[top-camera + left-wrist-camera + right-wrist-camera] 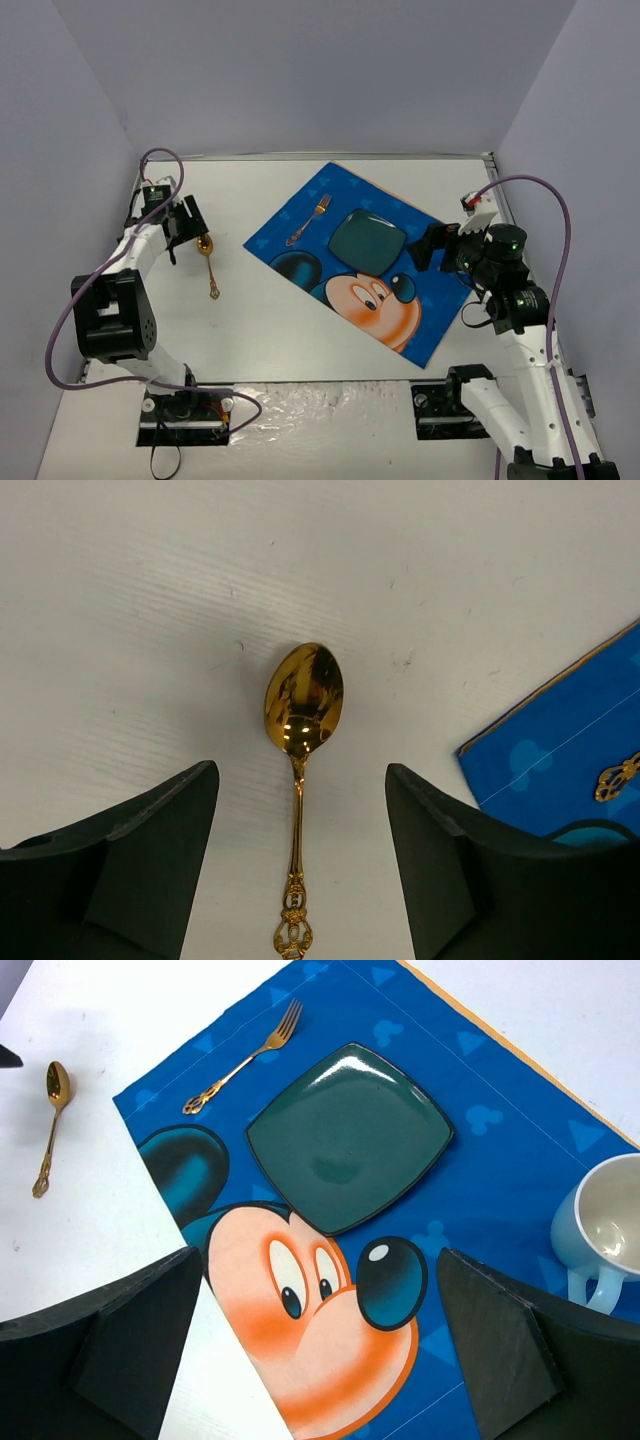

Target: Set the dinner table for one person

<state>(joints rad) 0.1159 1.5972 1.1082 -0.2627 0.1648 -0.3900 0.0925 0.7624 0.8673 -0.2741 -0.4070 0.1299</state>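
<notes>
The white dinner table point(260, 330) holds a blue Mickey Mouse placemat point(432, 310). A dark green square plate point(367, 240) and a gold fork point(309, 219) lie on the placemat. A gold spoon point(209, 268) lies on the bare table left of the placemat. My left gripper point(188, 228) is open and hovers over the spoon point(300, 780), with its handle between the jaws, not touching. My right gripper point(428, 247) is open and empty above the placemat's right side. A pale blue mug point(605, 1225) stands on the placemat in the right wrist view; the top view hides it.
Grey walls close in the table at the back and both sides. The arm bases point(185, 405) stand at the near edge. A purple cable point(560, 230) loops off the right arm.
</notes>
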